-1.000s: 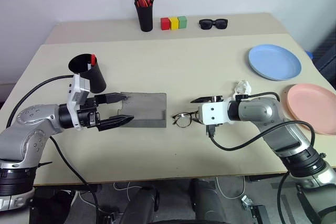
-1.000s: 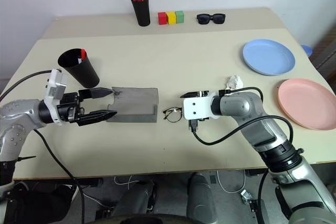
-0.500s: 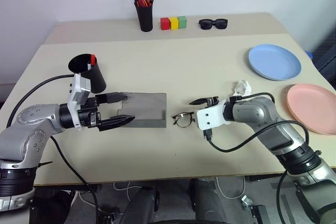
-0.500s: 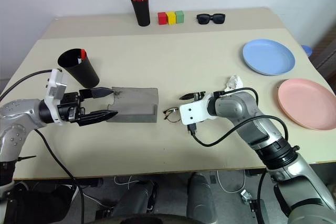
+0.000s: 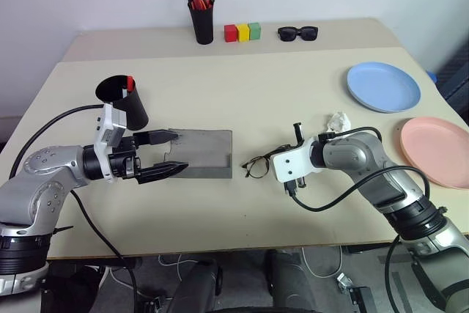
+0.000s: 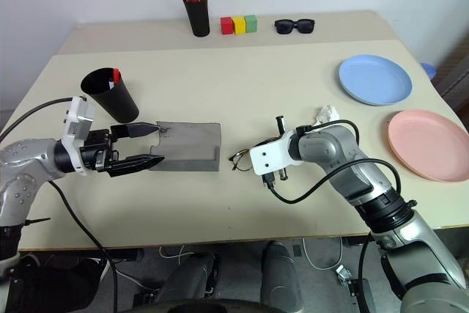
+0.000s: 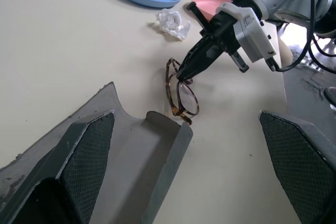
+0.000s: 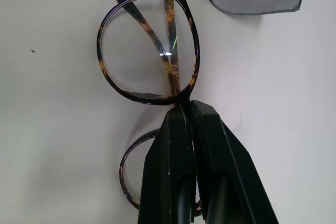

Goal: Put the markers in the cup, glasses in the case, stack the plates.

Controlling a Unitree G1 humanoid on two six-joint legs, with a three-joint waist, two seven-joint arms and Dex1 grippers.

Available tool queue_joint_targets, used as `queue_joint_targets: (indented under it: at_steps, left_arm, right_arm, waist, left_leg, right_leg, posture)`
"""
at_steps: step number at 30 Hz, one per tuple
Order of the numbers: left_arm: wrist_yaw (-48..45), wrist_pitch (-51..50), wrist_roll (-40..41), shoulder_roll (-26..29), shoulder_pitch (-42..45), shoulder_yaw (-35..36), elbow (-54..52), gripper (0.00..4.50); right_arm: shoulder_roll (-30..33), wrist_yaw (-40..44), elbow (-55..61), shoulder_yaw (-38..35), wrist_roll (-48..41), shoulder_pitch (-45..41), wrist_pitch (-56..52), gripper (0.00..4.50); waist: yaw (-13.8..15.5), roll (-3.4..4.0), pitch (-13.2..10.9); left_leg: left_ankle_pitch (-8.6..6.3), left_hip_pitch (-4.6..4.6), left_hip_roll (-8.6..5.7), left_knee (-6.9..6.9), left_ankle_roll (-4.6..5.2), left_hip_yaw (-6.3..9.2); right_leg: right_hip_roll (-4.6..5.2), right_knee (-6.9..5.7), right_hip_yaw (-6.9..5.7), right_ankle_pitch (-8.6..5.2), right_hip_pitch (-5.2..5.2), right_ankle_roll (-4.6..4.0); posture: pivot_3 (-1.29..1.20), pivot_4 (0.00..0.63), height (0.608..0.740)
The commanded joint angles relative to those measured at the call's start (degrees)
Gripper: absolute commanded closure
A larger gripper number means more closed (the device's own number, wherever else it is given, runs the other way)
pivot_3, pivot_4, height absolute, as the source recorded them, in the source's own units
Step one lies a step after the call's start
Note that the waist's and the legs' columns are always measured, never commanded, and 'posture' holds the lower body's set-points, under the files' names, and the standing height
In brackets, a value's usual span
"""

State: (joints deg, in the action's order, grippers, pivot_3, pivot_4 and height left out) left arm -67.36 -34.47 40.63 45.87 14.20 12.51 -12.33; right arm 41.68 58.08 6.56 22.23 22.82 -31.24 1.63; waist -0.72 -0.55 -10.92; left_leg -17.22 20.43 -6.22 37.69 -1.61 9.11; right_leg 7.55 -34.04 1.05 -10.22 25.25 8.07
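beside the open, empty case (image 5: 202,153), right gripper (image 8: 184,109) pinches the glasses (image 8: 149,45); left gripper (image 5: 173,153) gapes.

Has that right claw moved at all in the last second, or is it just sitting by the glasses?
Yes. The right gripper has edged toward the grey case and rolled, its fingers now shut on the glasses at the bridge.

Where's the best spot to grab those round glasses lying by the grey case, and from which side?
Take the glasses at the thin bridge between the lenses, from the side away from the case. The folded temples cross behind the lenses, so the bridge is the free narrow part. The right gripper is shut there.
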Motion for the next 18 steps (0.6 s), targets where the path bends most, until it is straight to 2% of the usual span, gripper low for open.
queue_joint_targets:
  at_steps: [1, 5, 9, 13, 18]
  left_arm:
    - [0.2, 0.3, 0.6, 0.8, 0.0, 1.3, -0.6, 0.00]
    - [0.7, 0.0, 1.3, 1.3, 0.1, 3.4, 0.3, 0.00]
    - [0.4, 1.2, 0.9, 2.9, -1.3, 6.8, 2.2, 0.00]
    - [-0.5, 0.4, 1.5, 4.6, -2.9, 9.4, 3.1, 0.00]
    - [-3.4, -1.5, 3.0, 7.8, -7.4, 12.8, 3.5, 0.00]
  right_arm:
    - [-0.8, 0.0, 1.7, -1.5, -1.3, -1.1, -1.0, 4.46]
    - [-5.7, 0.2, 5.0, -5.8, -9.0, -3.0, -10.0, 4.46]
    - [-14.6, -3.4, 8.1, -11.3, -16.9, -7.6, -26.6, 4.46]
    - [-22.4, -6.5, 12.9, -13.5, -24.7, -10.0, -40.7, 4.46]
    - [-28.4, -11.1, 12.5, -13.2, -29.6, -11.6, -45.9, 4.46]
  waist:
    - [0.0, 0.00, 0.0]
    - [-0.3, 0.01, 0.0]
    - [-0.4, 0.02, 0.0]
    - [0.1, -0.01, 0.0]
    - [-0.3, 0.01, 0.0]
  left_leg:
    - [0.00, 0.00, 0.00, 0.00, 0.00, 0.00]
    - [0.00, -0.01, 0.04, -0.01, 0.00, 0.01]
    - [0.01, 0.02, 0.12, -0.06, -0.02, 0.13]
    - [0.02, -0.02, 0.12, -0.26, -0.06, 0.27]
    - [0.03, 0.00, 0.11, -0.44, -0.11, 0.27]
  right_leg:
    - [0.00, 0.00, 0.00, 0.00, 0.00, 0.00]
    - [-0.02, 0.00, 0.00, 0.01, 0.01, -0.02]
    - [-0.13, -0.01, 0.13, 0.08, 0.15, -0.12]
    - [-0.16, -0.01, 0.11, 0.10, 0.17, -0.17]
    - [-0.16, 0.01, 0.11, 0.10, 0.29, -0.18]
  posture:
    - [0.00, 0.150, 0.740]
    - [0.00, 0.150, 0.740]
    - [0.00, 0.150, 0.740]
    - [0.00, 0.150, 0.740]
    - [0.00, 0.150, 0.740]
